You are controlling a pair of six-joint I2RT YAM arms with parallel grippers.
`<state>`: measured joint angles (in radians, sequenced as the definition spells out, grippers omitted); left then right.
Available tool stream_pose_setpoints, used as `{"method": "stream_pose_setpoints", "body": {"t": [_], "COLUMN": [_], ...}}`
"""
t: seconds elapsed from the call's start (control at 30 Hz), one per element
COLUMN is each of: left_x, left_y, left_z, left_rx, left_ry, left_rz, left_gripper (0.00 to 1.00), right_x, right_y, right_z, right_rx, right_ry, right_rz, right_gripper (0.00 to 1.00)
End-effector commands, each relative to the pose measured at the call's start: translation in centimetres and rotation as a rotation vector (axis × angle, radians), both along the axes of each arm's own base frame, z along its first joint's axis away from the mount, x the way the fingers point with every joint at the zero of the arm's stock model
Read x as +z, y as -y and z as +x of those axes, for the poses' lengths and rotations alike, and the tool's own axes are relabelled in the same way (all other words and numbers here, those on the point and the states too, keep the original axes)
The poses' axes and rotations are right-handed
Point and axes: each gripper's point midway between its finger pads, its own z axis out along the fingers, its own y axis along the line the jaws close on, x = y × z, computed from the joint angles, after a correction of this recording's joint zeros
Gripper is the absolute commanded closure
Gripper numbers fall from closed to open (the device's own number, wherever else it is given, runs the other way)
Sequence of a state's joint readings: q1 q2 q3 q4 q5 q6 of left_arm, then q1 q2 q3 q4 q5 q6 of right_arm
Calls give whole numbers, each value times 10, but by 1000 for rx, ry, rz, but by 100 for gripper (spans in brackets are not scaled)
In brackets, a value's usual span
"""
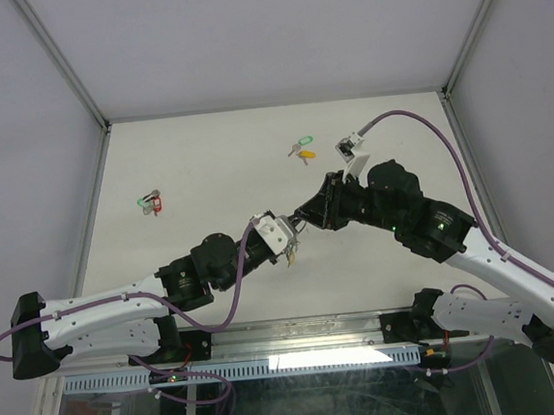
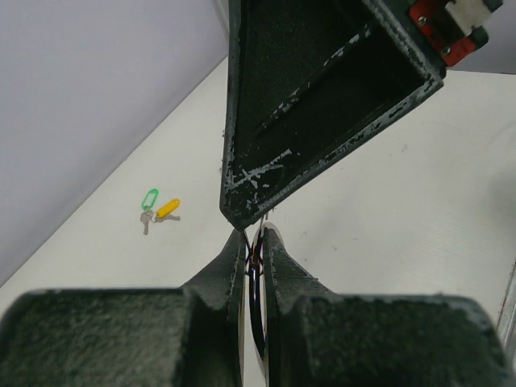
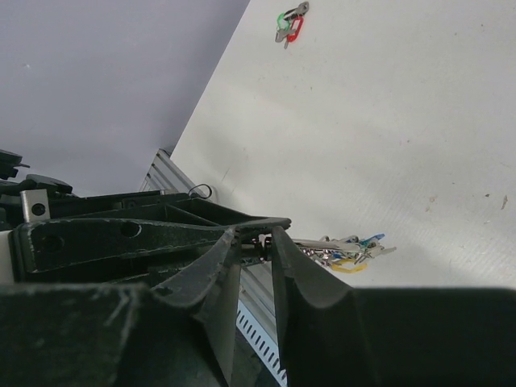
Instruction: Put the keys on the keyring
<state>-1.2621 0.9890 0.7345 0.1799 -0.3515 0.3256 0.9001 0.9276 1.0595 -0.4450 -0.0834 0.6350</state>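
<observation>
Keyring (image 2: pixel 255 282) sits clamped edge-on in your left claw (image 2: pixel 254 232); right claw (image 3: pixel 256 235) narrowly parted at it, grip unclear. Hold left steady, feed slowly.

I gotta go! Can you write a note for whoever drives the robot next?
Left gripper: fingers shut on the keyring; keys with blue and yellow tags hang from it.
Right gripper: fingers slightly apart around the ring; grip unclear.
Green-and-yellow keys lie on the table beyond the grippers; green-and-red keys to the left.
Neither pair is on the ring yet; thread them on.
</observation>
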Motion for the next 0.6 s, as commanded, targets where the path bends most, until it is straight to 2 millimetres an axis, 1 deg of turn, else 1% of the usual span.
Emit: {"method": "stream_pose_setpoints", "body": {"t": [0.0,0.27,0.4,0.57], "left_x": [42,41,40,39], "left_y": [5,5,5,6], "left_z": [-3,-3,-3,-3], "left_rx": [-29,-29,-30,-30], "left_ry": [33,32,30,31], "left_rz": [-109,-104,-102,-99], "left_gripper": [100,100,100,100], "right_x": [12,13,18,21], "right_y": [-6,-5,-3,2], "right_z": [1,1,1,2], "right_rx": [11,8,-2,-25], "right_ry": [26,26,39,48], "right_rz": [49,51,64,71], "right_gripper": [76,78,73,73]}}
